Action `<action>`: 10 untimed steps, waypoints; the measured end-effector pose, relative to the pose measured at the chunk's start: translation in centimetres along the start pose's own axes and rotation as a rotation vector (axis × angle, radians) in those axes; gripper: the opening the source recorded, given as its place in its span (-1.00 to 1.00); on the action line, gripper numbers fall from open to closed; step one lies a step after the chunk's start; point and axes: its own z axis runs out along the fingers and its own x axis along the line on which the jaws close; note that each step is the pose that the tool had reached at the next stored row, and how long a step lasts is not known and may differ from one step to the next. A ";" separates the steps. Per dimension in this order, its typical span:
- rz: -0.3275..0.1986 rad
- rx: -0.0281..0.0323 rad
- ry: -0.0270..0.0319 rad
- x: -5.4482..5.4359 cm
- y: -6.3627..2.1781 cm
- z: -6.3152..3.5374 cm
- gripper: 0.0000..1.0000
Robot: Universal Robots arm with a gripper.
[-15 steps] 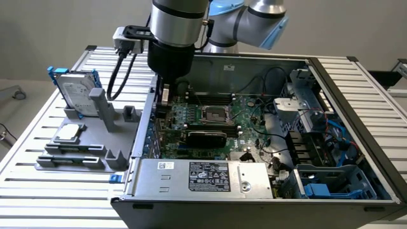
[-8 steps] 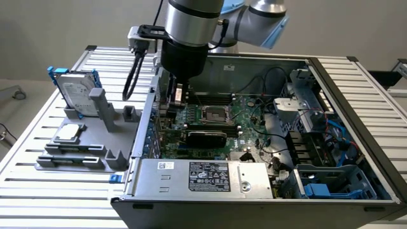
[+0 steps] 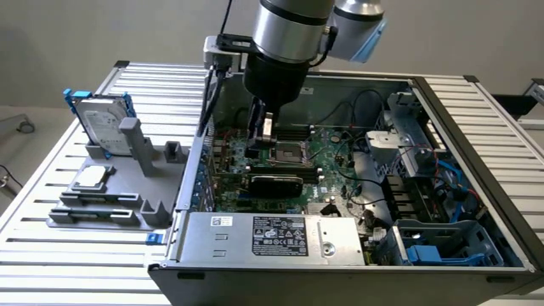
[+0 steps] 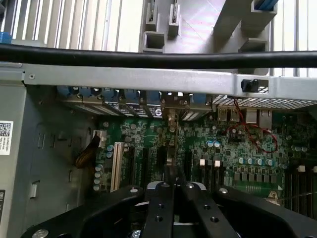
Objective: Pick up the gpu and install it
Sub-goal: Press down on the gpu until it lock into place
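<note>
1. The gripper (image 3: 265, 137) hangs inside the open computer case (image 3: 442, 95), above the motherboard (image 3: 327, 150), with its jaws pressed together. In the wrist view the gripper (image 4: 173, 196) shows its fingers (image 4: 159, 208) meeting over a thin dark edge that runs down toward the expansion slots (image 4: 148, 166); that edge is not clamped, merely in line with them.

2. The gpu (image 3: 274, 183) lies low in the case, a black card standing across the board on the near side of the CPU socket (image 3: 285, 153), just beyond the power supply (image 3: 272, 239). It looks seated or nearly so, with the gripper above and slightly far of it.

3. Risk: if the card is only partly in its slot, a downward push off centre could tilt it and strain the connector.

4. The closed fingers sit well above the socket and nearby components; a sideways drift would pass over them.

5. Risk: the black cable (image 4: 158, 58) crossing the case rim (image 4: 129, 79) could snag on the metal edge as the arm moves.

6. The parts tray (image 3: 111, 191) with the hard drive (image 3: 102, 127), at the exterior view's left, is well apart.
</note>
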 end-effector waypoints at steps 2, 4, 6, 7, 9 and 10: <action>-0.001 0.0020 -0.0050 0.1 -0.79 -0.26 -0.79; -0.002 0.0057 -0.0108 0.1 -1.47 -0.45 -0.79; -0.003 0.0170 -0.0159 0.2 -1.71 -0.51 -0.79; -0.005 0.0209 -0.0244 0.2 -1.72 -0.53 -0.79; -0.005 0.0212 -0.0290 0.3 -1.70 -0.58 -0.79; -0.004 0.0212 -0.0291 0.3 -1.70 -0.58 -0.79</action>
